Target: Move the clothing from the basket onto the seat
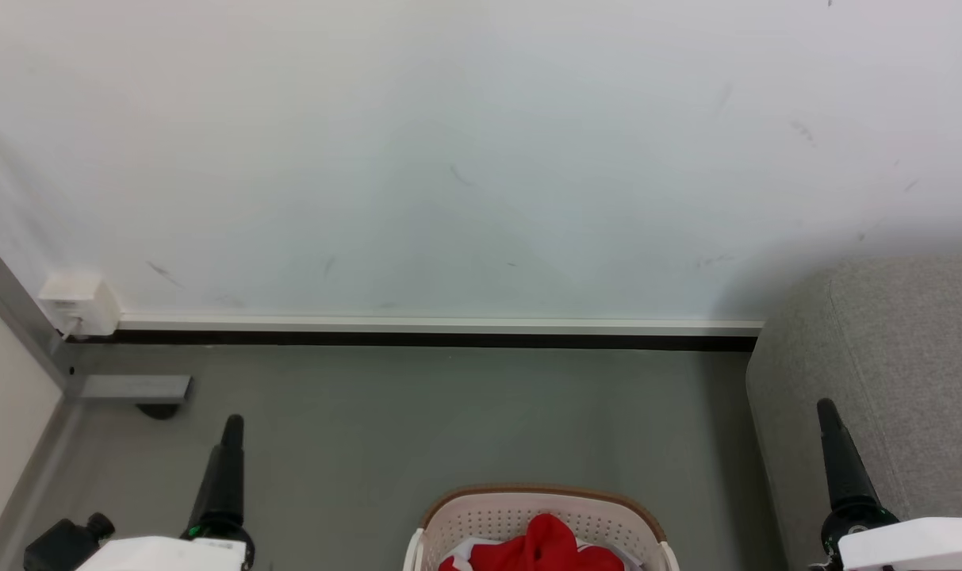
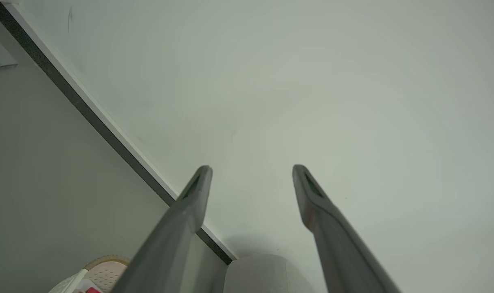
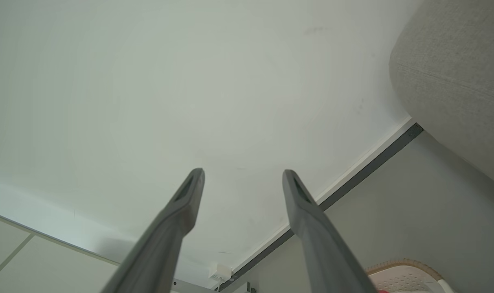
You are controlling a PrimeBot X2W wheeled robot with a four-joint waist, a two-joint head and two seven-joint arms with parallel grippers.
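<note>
Bright red soft clothing [image 1: 546, 547] heaped in the oval cream-white perforated plastic basket [image 1: 512, 517]; light grey upholstered sofa [image 1: 893, 349] lies right of basket, bare where I see it; left tool [image 2: 251, 171] left of basket, right tool [image 3: 242, 176] right of basket; both spread wide, empty, tips aimed past basket at the white wall [image 1: 449, 159]; my call: right tool, down and inward.

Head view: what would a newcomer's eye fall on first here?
The bright red clothing, heaped in the cream basket at the bottom centre, stands out against the grey floor. The grey seat rises at the right edge. The left gripper and right gripper flank the basket, open and empty.
</note>
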